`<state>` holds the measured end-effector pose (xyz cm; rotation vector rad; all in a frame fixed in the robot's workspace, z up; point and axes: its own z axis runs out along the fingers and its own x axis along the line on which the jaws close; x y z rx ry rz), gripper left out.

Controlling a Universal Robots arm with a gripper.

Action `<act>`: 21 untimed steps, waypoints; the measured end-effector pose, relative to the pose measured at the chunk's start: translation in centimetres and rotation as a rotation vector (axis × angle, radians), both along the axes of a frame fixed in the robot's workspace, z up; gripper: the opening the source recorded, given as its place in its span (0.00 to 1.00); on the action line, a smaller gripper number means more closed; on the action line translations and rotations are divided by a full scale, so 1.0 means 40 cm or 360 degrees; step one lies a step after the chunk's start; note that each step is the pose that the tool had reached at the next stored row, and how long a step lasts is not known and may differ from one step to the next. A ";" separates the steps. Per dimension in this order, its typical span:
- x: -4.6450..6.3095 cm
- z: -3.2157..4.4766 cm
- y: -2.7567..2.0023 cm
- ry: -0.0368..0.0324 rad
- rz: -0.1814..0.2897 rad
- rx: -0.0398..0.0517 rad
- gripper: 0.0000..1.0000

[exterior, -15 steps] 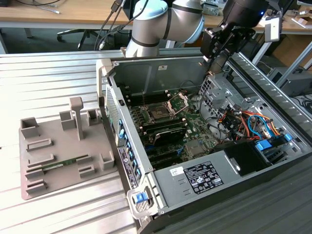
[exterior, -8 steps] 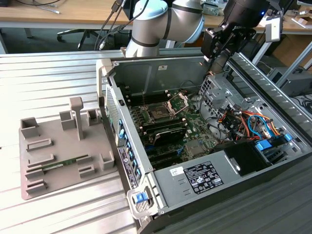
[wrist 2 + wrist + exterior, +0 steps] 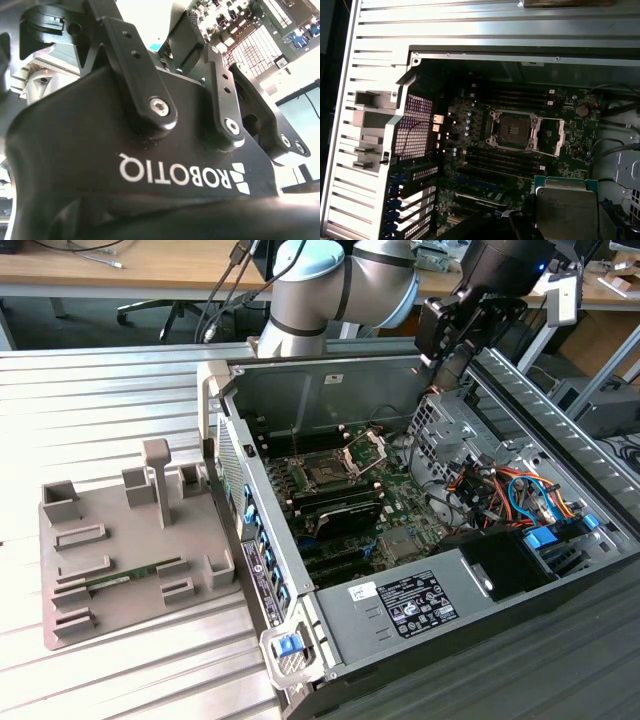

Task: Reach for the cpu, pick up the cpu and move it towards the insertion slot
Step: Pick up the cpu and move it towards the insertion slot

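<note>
First wrist view is showing the cpu (image 3: pixel 566 205) close to the camera, silvery top up, edges lying square to the case walls, hanging above the motherboard (image 3: pixel 570 145) beside the insertion slot (image 3: pixel 512 129). The slot's metal frame (image 3: pixel 559 138) is standing swung open, the dark socket lying bare. Black memory slots (image 3: pixel 502 160) are running between slot and chip. Exterior view: gripper (image 3: pixel 452 368) is hovering over the computer case (image 3: pixel 300 380) at its far wall; grey fixture tray (image 3: pixel 60 590) is sitting well apart outside. Pincer state: partly open, holding the cpu.
</note>
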<state>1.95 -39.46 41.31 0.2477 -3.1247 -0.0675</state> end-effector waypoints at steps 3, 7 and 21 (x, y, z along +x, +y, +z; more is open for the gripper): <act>0.003 0.000 0.000 0.0000 0.0000 0.0000 0.55; 0.007 0.000 0.000 0.0000 0.0000 0.0000 0.55; 0.021 0.000 0.000 0.0000 0.0000 0.0000 0.55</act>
